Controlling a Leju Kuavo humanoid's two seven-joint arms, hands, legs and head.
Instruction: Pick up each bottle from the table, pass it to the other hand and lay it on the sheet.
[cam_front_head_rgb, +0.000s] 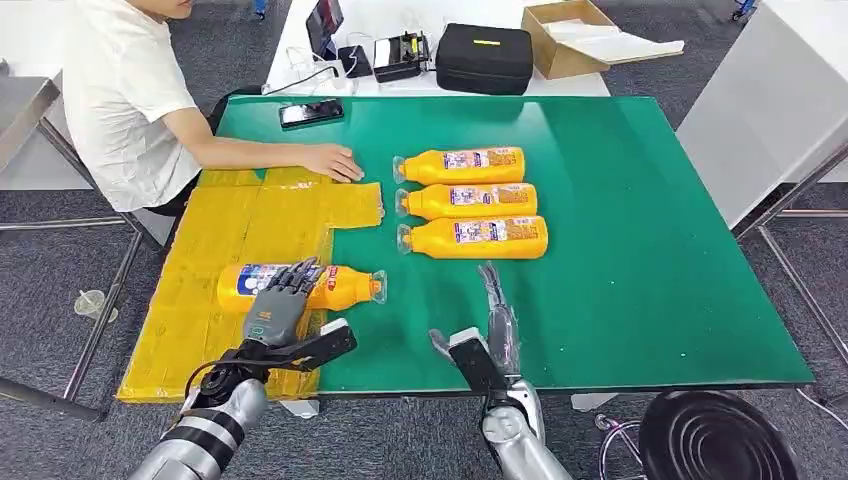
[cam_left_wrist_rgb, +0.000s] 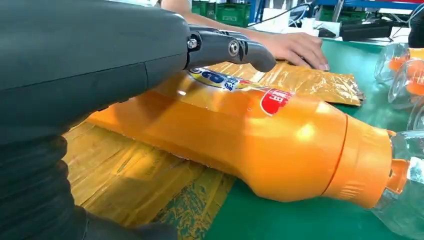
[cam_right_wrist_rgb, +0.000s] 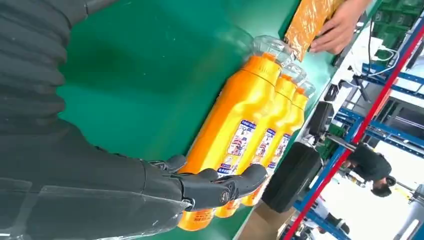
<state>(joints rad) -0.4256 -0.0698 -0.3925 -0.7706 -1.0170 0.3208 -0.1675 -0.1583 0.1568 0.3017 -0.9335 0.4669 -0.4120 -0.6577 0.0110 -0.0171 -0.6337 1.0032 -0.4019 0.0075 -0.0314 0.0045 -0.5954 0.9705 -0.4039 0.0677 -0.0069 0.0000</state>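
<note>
One orange bottle (cam_front_head_rgb: 335, 285) (cam_left_wrist_rgb: 260, 145) lies on its side on the yellow sheet (cam_front_head_rgb: 230, 220) (cam_left_wrist_rgb: 125, 175), its clear cap over the green table (cam_front_head_rgb: 640, 240). My left hand (cam_front_head_rgb: 277, 300) (cam_left_wrist_rgb: 125, 55) lies over this bottle's label end with fingers (cam_left_wrist_rgb: 235, 50) stretched straight across the top. Three more orange bottles (cam_front_head_rgb: 470, 200) (cam_right_wrist_rgb: 240, 135) lie side by side mid-table. My right hand (cam_front_head_rgb: 495, 325) (cam_right_wrist_rgb: 125, 185) hovers near the front edge, short of the nearest bottle (cam_front_head_rgb: 475, 237), fingers extended and holding nothing.
A person in a white shirt sits at the far left, one hand (cam_front_head_rgb: 335, 162) (cam_left_wrist_rgb: 295, 47) pressing on the sheet's far corner. A phone (cam_front_head_rgb: 311, 112), black case (cam_front_head_rgb: 484, 58) and cardboard box (cam_front_head_rgb: 575, 35) lie behind. A black stool (cam_front_head_rgb: 715, 435) stands front right.
</note>
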